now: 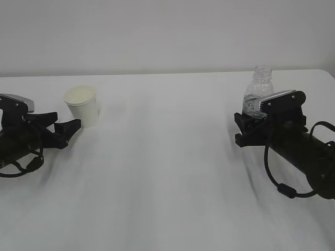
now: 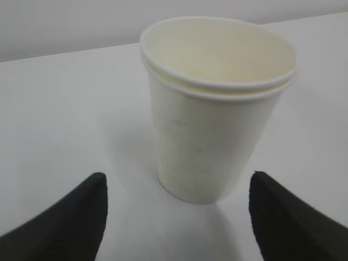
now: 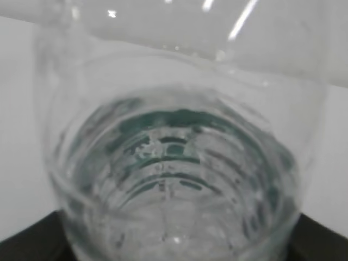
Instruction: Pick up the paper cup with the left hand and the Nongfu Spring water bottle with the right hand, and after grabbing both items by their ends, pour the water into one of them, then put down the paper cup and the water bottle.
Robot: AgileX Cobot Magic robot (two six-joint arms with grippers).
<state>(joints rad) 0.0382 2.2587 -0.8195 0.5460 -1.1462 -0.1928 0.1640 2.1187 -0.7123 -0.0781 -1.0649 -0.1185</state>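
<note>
Your left hand [image 1: 67, 132] sits low on the desk [image 1: 167, 172], fingers [image 2: 65, 223] spread wide apart w/ nothing between them. The paper cup [image 2: 215, 109] stands upright just ahead of the fingertips, centred on the gap but clear of both pads; desk surface shows btwn cup base and each finger. In the exterior view the cup [image 1: 84, 105] is just beyond the tips, rim up, cream inside visible.

Your right hand [image 1: 251, 128] has its fingers [image 3: 32, 239] either side of the Nongfu Spring water bottle [image 1: 257, 94], low on the body. Bottle is upright on the desk, capless neck sticking up above the fingers. Wrist view is filled by the clear ribbed wall [image 3: 174, 179] w/ green label tint; dark finger edges show at both bottom corners. Looks clamped on the bottle, fingers hugging its sides.
</note>
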